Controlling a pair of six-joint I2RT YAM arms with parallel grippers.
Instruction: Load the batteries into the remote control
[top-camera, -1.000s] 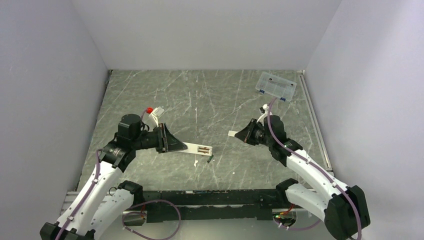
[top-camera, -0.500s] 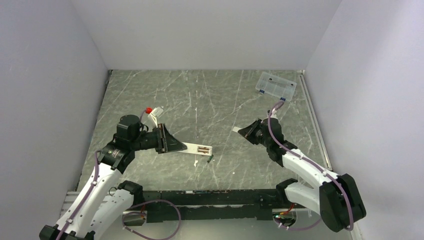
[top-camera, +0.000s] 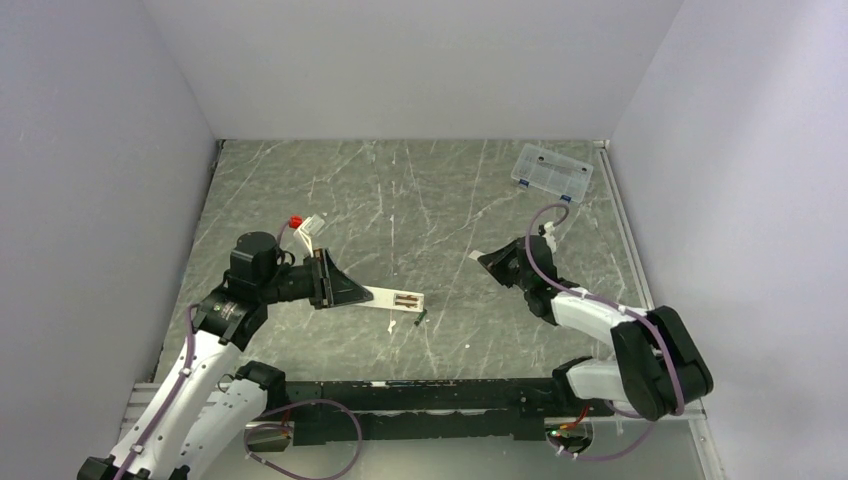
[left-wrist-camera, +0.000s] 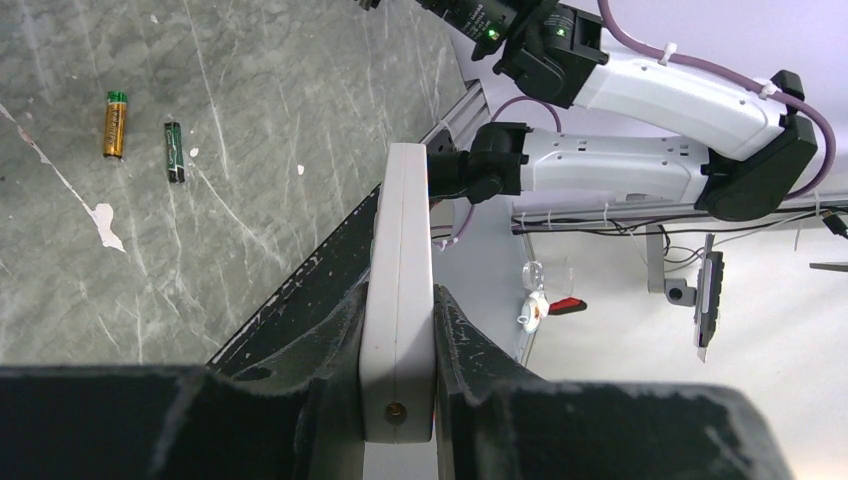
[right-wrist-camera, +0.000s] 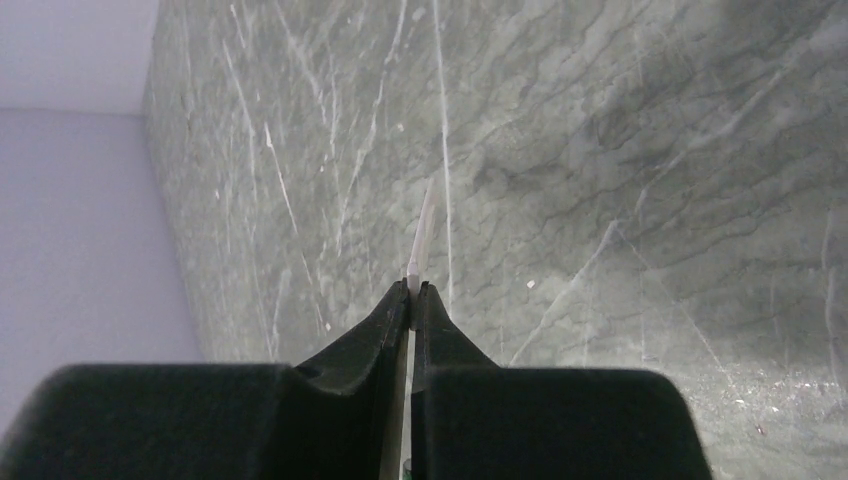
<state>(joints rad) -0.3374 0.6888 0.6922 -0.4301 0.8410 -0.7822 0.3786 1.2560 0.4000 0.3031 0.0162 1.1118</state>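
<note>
The left fingers (left-wrist-camera: 462, 350) clamp one end of the remote control (left-wrist-camera: 400, 250), which we judge presents its recess upward for loading. The gold battery (left-wrist-camera: 115, 124) and green battery (left-wrist-camera: 175, 151) lie loose on the table (left-wrist-camera: 260, 110) nearby. The right fingers (right-wrist-camera: 375, 335) pinch the thin cover (right-wrist-camera: 422, 245), parking it aside.

We record the remote control (left-wrist-camera: 400, 230) standing edge-on, clamped on both flat sides by the left fingers (left-wrist-camera: 465, 345), its narrow white edge facing the lens. On the grey veined tabletop (left-wrist-camera: 250, 120), well apart from the remote, lie the gold battery (left-wrist-camera: 116, 125) and the dark green battery (left-wrist-camera: 175, 151), side by side, near each other but not touching. A white fleck (left-wrist-camera: 105, 222) lies near them. A white arm (left-wrist-camera: 640, 85) stands beyond the tabletop edge.
</note>
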